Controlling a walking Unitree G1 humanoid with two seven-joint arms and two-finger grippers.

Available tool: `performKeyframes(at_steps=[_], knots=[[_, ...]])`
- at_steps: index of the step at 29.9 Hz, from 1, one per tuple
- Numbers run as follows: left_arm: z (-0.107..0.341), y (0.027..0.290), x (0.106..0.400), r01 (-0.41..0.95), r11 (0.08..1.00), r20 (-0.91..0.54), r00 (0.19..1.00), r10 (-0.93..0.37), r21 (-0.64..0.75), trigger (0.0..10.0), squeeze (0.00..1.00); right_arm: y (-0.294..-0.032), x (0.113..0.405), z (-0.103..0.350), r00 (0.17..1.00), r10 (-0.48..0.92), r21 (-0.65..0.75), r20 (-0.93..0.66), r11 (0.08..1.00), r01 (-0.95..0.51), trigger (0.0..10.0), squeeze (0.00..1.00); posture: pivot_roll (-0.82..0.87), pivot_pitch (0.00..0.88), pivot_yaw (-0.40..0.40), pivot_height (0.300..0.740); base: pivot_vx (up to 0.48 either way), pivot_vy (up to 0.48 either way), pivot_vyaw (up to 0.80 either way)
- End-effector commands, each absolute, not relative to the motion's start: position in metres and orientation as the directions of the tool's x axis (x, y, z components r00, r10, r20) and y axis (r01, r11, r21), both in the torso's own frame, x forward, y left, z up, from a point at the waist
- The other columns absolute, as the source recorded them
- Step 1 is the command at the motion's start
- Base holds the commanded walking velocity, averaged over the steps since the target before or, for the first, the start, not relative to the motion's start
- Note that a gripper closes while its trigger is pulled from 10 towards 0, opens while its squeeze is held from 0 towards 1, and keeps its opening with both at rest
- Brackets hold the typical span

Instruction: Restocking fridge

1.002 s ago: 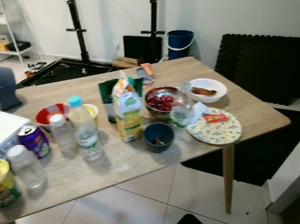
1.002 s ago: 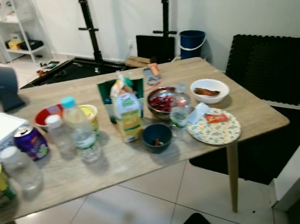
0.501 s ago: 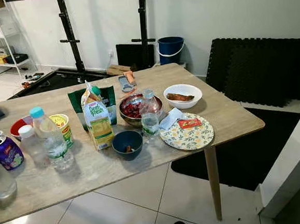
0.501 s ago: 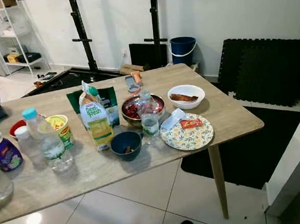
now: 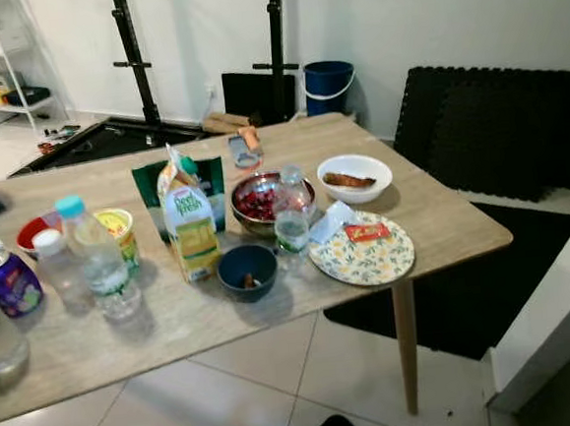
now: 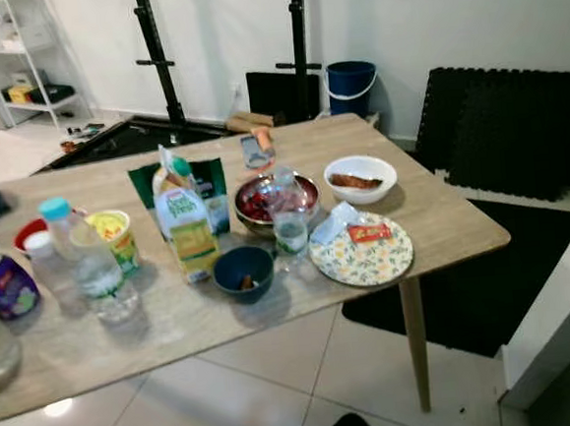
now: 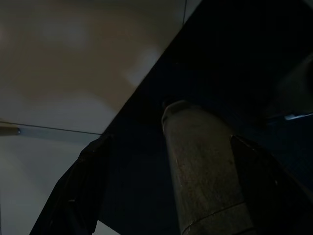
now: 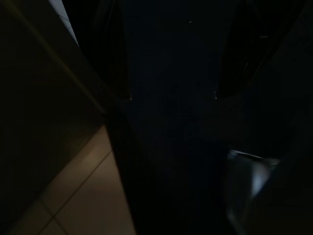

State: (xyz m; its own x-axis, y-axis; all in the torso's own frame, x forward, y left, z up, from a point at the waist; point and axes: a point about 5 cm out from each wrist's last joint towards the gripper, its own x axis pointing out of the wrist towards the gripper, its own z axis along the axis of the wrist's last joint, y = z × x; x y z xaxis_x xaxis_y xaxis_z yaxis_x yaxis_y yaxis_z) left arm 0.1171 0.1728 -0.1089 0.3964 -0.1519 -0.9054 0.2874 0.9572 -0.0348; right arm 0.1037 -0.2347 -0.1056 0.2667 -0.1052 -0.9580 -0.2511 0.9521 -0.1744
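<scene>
The left gripper [image 7: 166,161] hangs low over the tiled floor, its two black fingers [image 7: 73,191] spread wide with nothing gripped; a grey cylindrical part of the robot itself shows between them. The right gripper [image 8: 171,73] also hangs idle in deep shade, jaws apart and empty. Everything to be restocked is well away from both sets of jaws, up on the table [image 5: 435,231] ahead.

Nearest the front edge stand a juice carton [image 5: 191,225], a dark blue bowl [image 5: 247,268], a small clear water bottle [image 5: 290,213] and a larger bottle with a blue cap [image 5: 93,256]. Behind them are a metal bowl of red fruit [image 5: 261,200] and a white bowl [image 5: 354,176] with food in it; a flowered plate [image 5: 362,251] sits to the right and a purple can [image 5: 7,282] far left.

The carton is probably the easiest first pick: stiff enough if squeezed across its flat sides at mid-height, but heavy if full and crushable near the folded top. The bottles look smooth and slippery, best taken around the body below the shoulder. The bowls seem open and spillable, so they want level carrying.
</scene>
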Motion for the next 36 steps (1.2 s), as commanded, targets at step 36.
performKeyframes(at_steps=[36], knots=[[-0.111,0.169,0.114,0.285,0.958,-0.919,0.371,-0.132,-0.022,10.0,0.00,-0.247,0.196,-0.053,0.556,0.288,-0.002,-0.780,0.887,-0.461,10.0,0.00,-0.06,0.000,-0.022,0.740,0.000,0.000,0.18]])
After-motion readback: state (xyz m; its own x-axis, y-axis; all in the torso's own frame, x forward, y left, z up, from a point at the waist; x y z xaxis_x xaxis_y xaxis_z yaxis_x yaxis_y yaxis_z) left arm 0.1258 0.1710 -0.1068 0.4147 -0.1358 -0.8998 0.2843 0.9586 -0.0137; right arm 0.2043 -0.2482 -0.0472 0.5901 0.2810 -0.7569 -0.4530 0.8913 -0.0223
